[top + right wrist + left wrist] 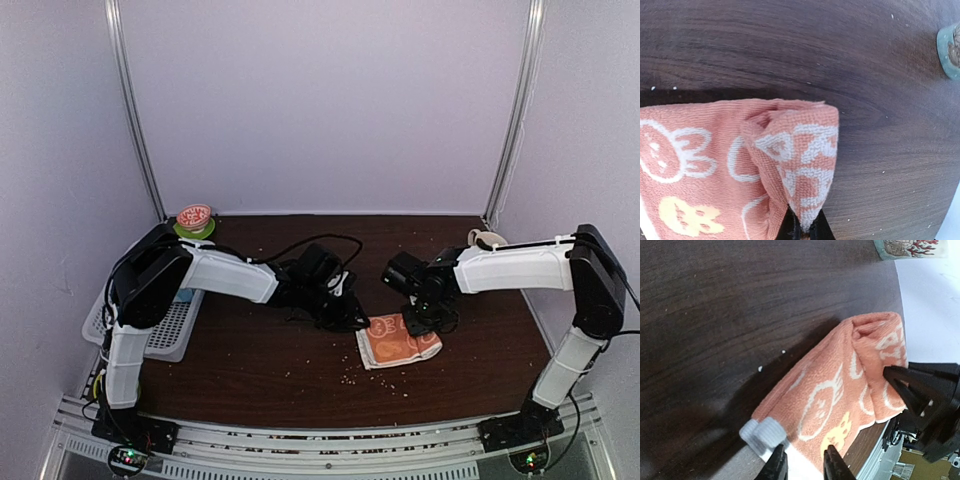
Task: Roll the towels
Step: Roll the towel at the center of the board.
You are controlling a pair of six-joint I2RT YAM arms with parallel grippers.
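Status: early. The rabbit-print towel [398,342] sits on the table [250,370] between the two arms, a bit right of centre. It's folded into a flat pad, not a roll yet.

right gripper [802,232]: clamped tight on the middle of the towel's right end, which is pulled up and turned over onto the printed face. That's the first tuck of a roll at best (one end only, folded over across the towel's whole width).

left gripper [805,466]: narrow gap, at the towel's other end next to the white tag [762,433]. The cloth edge lies between the fingers, but the wrist view cuts them off at the frame bottom. Can't tell if it's pinching or just straddling.

Done: nothing rolled.
Left: the whole roll on this towel, then the second one. I can't find the other towel in any view, and the white basket [170,335] on the left shows nothing I'd call cloth.

My read: both grippers need to turn that edge evenly, otherwise the roll goes conical.
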